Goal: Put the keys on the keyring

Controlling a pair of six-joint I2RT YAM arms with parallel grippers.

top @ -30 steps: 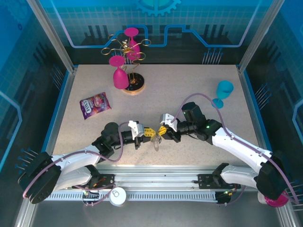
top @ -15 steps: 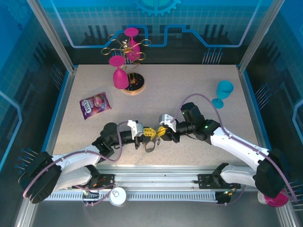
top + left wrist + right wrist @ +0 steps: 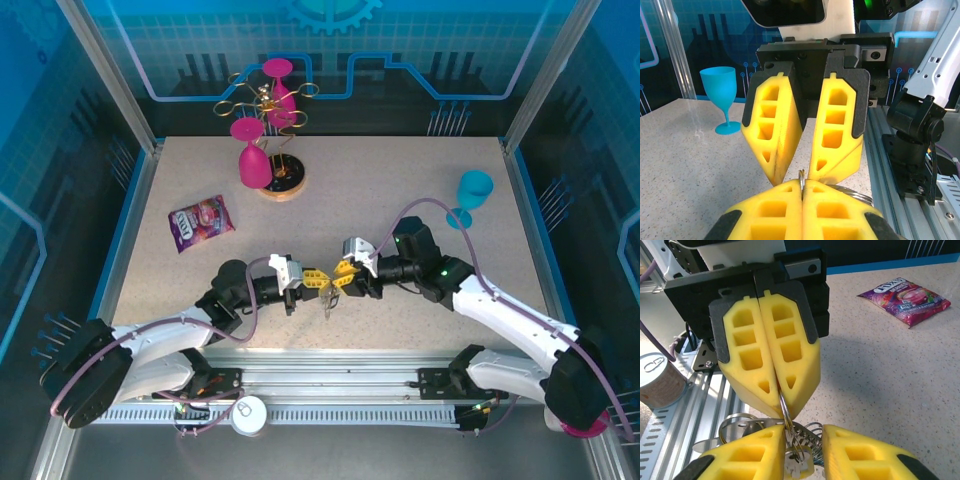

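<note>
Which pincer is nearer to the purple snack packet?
Left. In the top view the left pincer lies right of and below the purple snack packet; the right pincer faces it tip to tip, slightly farther right.

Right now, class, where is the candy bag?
In the top view, the candy bag lies on the table, far left, left of the glass rack.

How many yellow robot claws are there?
2. The left gripper, shut on the keyring, and the right gripper, jaws apart, meet tip to tip over the table's near middle.
</note>
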